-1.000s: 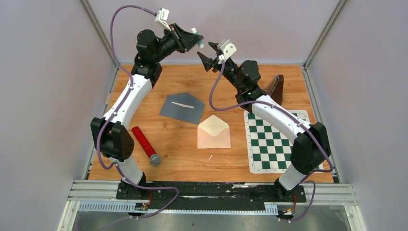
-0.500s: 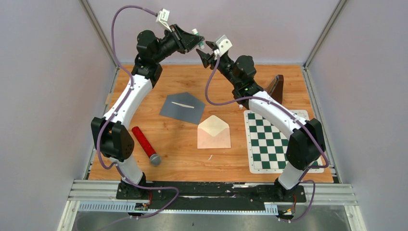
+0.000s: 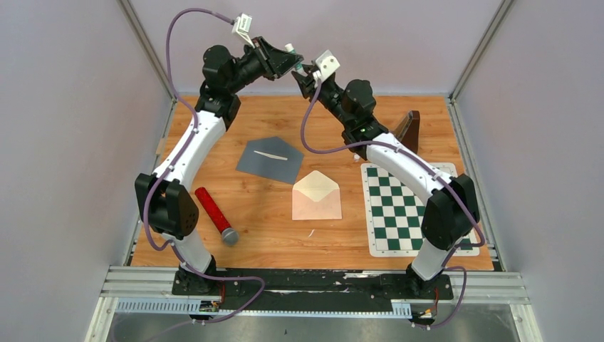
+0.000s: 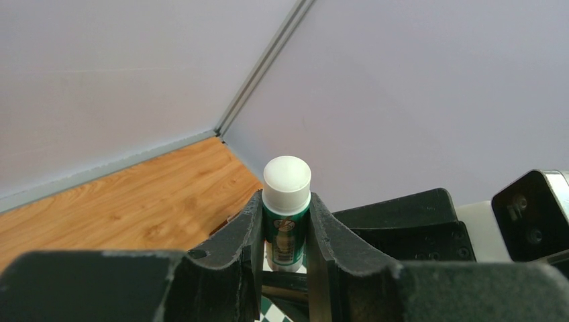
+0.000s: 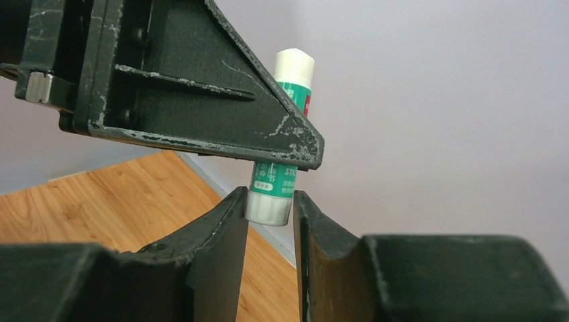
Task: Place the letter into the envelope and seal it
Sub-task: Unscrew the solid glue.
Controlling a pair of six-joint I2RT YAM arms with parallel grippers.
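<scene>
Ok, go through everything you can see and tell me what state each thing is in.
glue stick, held aloft in the left claw
left claw, shut on the glue stick
right claw, fingers flank the stick's other end; grip unclear
cream envelope, flat, flap open
grey envelope, flat, flap open
red tube, lying on its side
chessboard mat, lying flat

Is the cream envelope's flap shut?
No, the cream envelope lies flat with its triangular flap open, pointing away from the arm bases.
</scene>
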